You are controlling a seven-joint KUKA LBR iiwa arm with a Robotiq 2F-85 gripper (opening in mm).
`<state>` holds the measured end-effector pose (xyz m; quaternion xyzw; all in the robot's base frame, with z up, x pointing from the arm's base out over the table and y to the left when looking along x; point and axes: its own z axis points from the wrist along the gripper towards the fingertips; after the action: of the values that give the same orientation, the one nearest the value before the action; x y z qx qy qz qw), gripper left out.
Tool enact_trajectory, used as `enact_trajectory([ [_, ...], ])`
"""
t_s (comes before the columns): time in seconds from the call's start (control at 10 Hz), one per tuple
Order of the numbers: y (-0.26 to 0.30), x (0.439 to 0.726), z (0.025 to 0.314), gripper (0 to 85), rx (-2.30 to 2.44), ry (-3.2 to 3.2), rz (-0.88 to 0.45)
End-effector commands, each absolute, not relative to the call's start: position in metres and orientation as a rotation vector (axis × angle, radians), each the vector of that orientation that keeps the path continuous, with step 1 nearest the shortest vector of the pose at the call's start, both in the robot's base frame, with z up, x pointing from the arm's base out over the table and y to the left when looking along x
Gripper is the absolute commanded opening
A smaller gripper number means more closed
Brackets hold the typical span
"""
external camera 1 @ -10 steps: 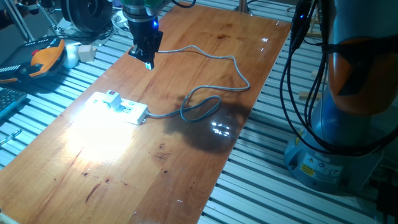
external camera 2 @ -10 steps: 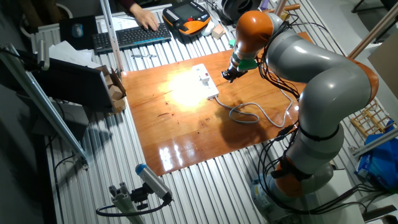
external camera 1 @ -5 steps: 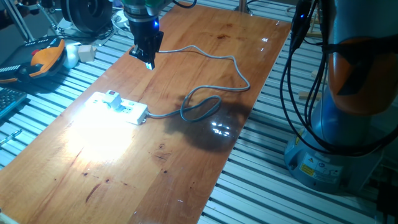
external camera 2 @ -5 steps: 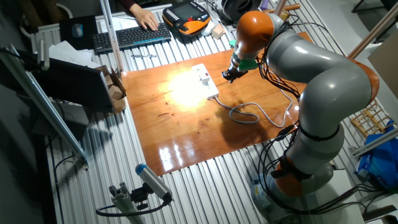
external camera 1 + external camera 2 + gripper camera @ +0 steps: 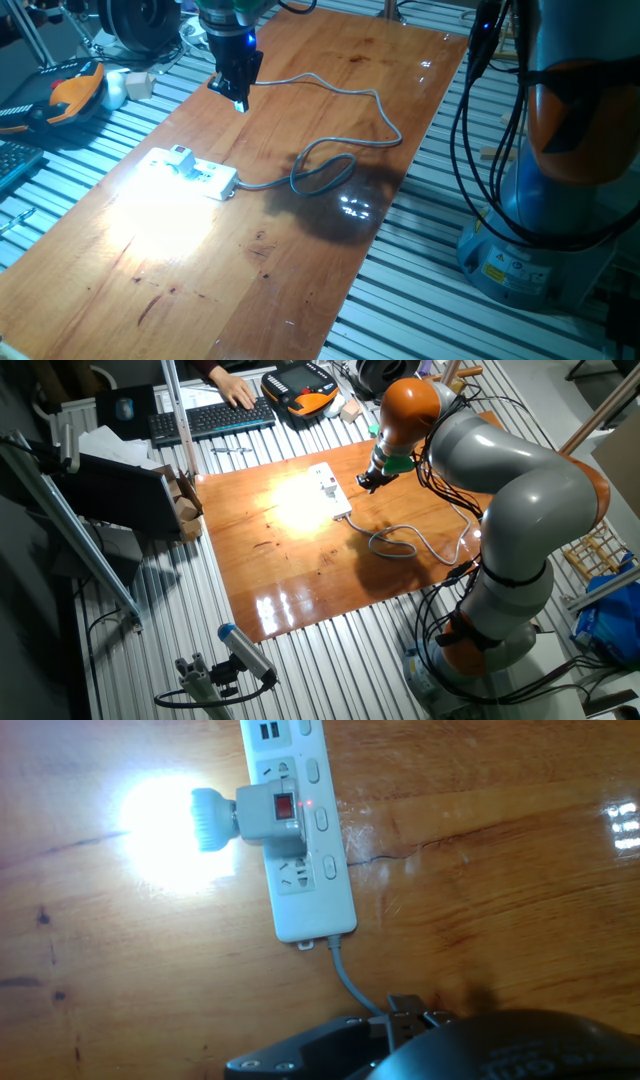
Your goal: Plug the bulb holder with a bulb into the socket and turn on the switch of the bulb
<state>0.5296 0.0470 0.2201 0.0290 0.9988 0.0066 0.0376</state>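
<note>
The bulb holder (image 5: 272, 815) is a small white box with a lit red switch, plugged into the socket (image 5: 310, 860), a long white power strip. Its bulb (image 5: 180, 820) points left and glows brightly, washing the wood in light. In the fixed views the holder (image 5: 180, 158) stands on the strip (image 5: 200, 175), which also shows from the other side (image 5: 330, 488). My gripper (image 5: 238, 98) hangs above the table, well back from the strip on its cable side, with its fingers together and nothing held. The hand view shows only its dark tip (image 5: 400, 1015) at the bottom edge.
The strip's grey cable (image 5: 330, 165) loops across the middle of the wooden table (image 5: 300, 260) and runs toward the far edge. An orange teach pendant (image 5: 75, 90) and a keyboard (image 5: 215, 418) lie off the table on the slatted bench. The robot's base (image 5: 560, 200) stands at the right.
</note>
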Motion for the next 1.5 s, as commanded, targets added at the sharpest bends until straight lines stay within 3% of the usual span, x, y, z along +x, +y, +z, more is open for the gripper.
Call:
enact_trajectory([
  [0.0, 0.0470, 0.5294, 0.2201, 0.0, 0.089, 3.065, 0.020],
  [1.4, 0.0498, 0.5293, 0.2209, 0.0, 0.112, 3.072, 0.011],
])
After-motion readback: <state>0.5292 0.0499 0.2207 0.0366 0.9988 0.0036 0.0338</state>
